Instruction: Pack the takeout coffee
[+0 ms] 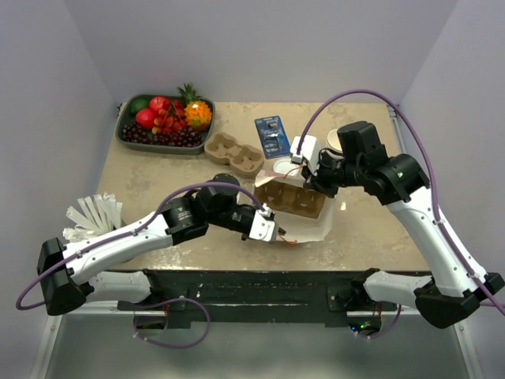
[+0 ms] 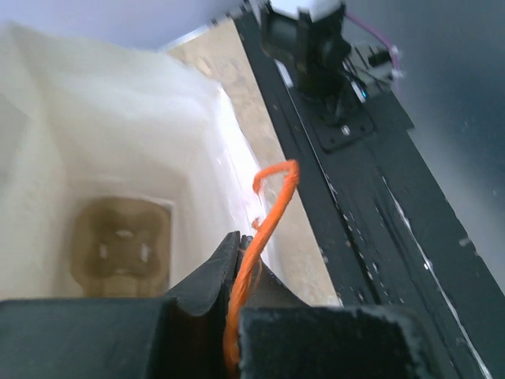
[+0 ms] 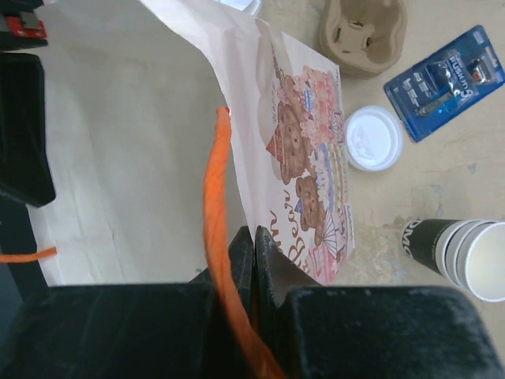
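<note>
Both pairs of jaws are pressed together right now. The left gripper (image 2: pixel 240 246) is pinching the near orange handle (image 2: pixel 273 204) of the paper bag (image 1: pixel 314 229), and the right gripper (image 3: pixel 254 237) is clamped on the far orange handle (image 3: pixel 215 197). Between them the bag's mouth is pulled wide.

The takeout coffee (image 1: pixel 282 168) is on the table just left of the bag, touching neither gripper. From above the left arm mostly hides it. I can't make out the cup body under it.

Writing: the bag has teddy bears printed on it and a cursive word that looks like it starts "Bea". The rest I can't read. The outer cup of the nested stack (image 3: pixel 461 254) has white lettering and the blister pack has print, both too small for me.

Counts:
- two orange handles
- two pulp carriers: one (image 2: pixel 120 249) down inside the bag, one (image 1: pixel 234 154) on the table
- one blister pack
- one fruit tray (image 1: pixel 126 136)
- one cup stack, three or four cups, can't say which
</note>
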### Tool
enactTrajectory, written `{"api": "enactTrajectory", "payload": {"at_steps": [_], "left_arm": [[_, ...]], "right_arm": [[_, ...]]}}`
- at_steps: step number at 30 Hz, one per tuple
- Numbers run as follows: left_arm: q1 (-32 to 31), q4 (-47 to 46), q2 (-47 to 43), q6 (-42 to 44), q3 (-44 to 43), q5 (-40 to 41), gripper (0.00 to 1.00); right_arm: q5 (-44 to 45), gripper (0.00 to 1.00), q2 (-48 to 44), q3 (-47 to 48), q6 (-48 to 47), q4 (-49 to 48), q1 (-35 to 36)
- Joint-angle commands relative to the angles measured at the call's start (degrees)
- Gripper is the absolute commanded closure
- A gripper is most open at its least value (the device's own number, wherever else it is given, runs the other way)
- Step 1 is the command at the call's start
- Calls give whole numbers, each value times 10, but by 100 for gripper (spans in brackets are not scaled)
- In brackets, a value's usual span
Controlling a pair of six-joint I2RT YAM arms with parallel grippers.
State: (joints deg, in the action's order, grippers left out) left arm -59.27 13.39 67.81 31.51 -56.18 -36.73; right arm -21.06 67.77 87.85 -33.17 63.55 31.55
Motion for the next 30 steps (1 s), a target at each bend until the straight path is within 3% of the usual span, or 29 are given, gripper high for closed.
{"api": "enactTrajectory", "payload": {"at_steps": [1, 5, 8, 9, 11, 12, 18, 26, 30], "left_arm": [[-2, -50, 6, -24, -89, -4, 100], [-2, -44, 26, -28, -135, 5, 88], [-2, -24, 34, -16, -159, 11, 73], [-2, -12, 34, -9, -163, 14, 63], [-2, 1, 33, 1, -169, 24, 52], [-2, 14, 31, 11, -170, 30, 41], [6, 102, 9, 54, -179, 68, 8], [137, 290, -28, 154, -188, 47, 5], [225, 411, 16, 253, -240, 37, 3]], "right_arm": [[21, 100, 3, 28, -2, -3, -1], [18, 100, 16, 15, -4, 5, -8], [-13, 100, 36, 24, -10, 16, -56], [-21, 100, 41, 34, -15, 21, -68], [-28, 100, 56, 42, -27, 25, -90], [-27, 100, 59, 46, -32, 25, -93], [-22, 100, 81, 30, -37, 12, -96], [-35, 100, 102, 35, -38, 4, -102], [-50, 100, 111, 48, -37, 3, -102]]}}
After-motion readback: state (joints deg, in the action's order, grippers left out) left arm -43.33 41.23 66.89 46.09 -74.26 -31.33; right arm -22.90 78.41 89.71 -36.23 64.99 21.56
